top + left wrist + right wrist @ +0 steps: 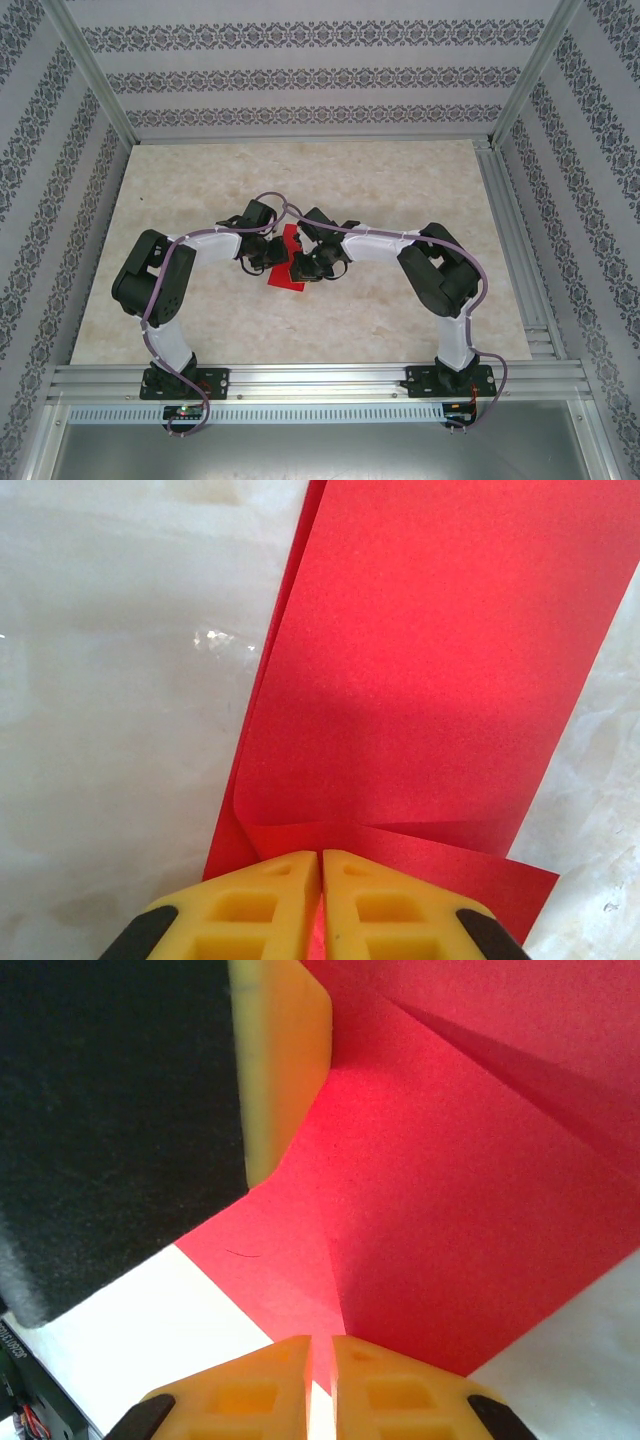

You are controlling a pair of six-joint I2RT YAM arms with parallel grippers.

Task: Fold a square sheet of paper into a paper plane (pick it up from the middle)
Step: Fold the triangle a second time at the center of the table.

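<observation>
The red paper [284, 277] is partly folded and sits at mid-table between both grippers. In the left wrist view the paper [420, 660] runs as a long doubled band with a flap folded across its near end. My left gripper [322, 858] is shut on that near edge, with red showing between the yellow fingers. In the right wrist view the paper [450, 1210] rises off the table with a crease running to its corner. My right gripper [321, 1342] is slightly open at that corner. From above, the left gripper [272, 256] and right gripper [308, 264] face each other across the sheet.
The pale marble tabletop [400, 190] is bare around the paper. Patterned walls and aluminium rails [510, 240] border it. The left gripper's yellow finger [285, 1060] and black body [110, 1110] loom close in the right wrist view.
</observation>
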